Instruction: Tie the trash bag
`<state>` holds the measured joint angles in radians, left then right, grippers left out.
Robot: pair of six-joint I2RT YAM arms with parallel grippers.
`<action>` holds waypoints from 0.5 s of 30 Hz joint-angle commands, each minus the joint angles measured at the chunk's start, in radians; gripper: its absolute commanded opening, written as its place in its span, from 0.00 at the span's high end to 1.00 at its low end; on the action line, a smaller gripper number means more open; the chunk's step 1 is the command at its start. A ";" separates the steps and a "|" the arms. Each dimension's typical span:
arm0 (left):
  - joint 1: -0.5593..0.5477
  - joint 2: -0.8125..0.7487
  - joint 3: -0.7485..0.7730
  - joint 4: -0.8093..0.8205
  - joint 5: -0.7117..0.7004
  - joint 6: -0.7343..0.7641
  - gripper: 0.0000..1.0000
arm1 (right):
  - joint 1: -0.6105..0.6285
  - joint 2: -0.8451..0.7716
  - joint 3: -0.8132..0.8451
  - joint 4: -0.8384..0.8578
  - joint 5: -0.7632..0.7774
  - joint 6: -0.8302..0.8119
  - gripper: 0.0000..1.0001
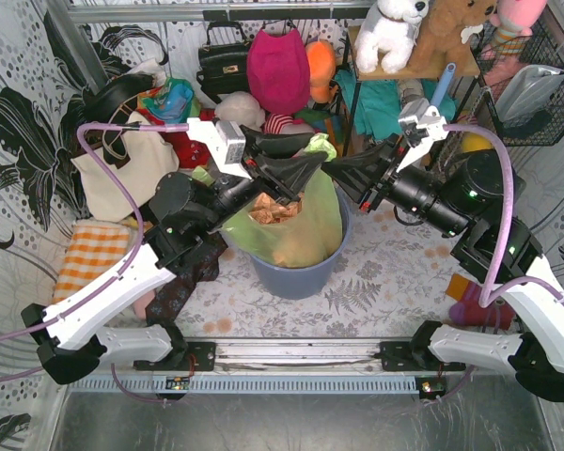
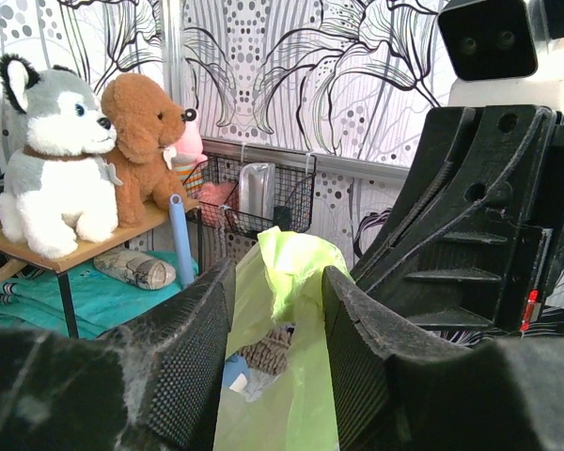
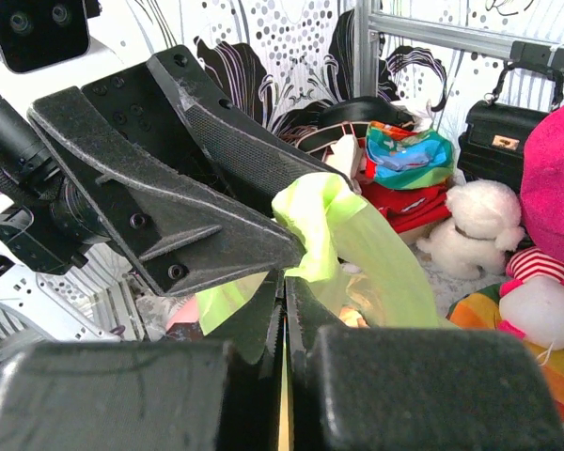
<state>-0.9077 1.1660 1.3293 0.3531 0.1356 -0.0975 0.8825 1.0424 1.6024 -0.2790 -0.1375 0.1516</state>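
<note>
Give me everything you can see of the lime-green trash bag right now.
The trash bag is thin, translucent lime-green plastic, crinkled all over. It stands in the blue-grey bin, pulled up above its rim. Tan crumpled paper shows through the film. Two sides of the bag's mouth meet above the bin, with the mouth still open below them. The right gripper is shut on the bag's top, while the left gripper stands open around it, with the film loose in the gap. No knot is visible.

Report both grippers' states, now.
Left gripper: open, bag passing through the gap.
Right gripper: shut on the bag's top.
</note>
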 commanded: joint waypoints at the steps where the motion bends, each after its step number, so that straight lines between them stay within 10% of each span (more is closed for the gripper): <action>1: 0.004 0.003 0.039 0.036 0.027 -0.010 0.49 | 0.004 0.012 0.016 0.016 0.022 -0.017 1.00; 15: 0.004 -0.030 0.048 0.026 -0.018 -0.019 0.27 | 0.004 0.057 0.048 0.022 0.098 -0.043 1.00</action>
<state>-0.9070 1.1450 1.3319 0.3599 0.1371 -0.1135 0.8825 1.1007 1.6157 -0.2871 -0.0547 0.1291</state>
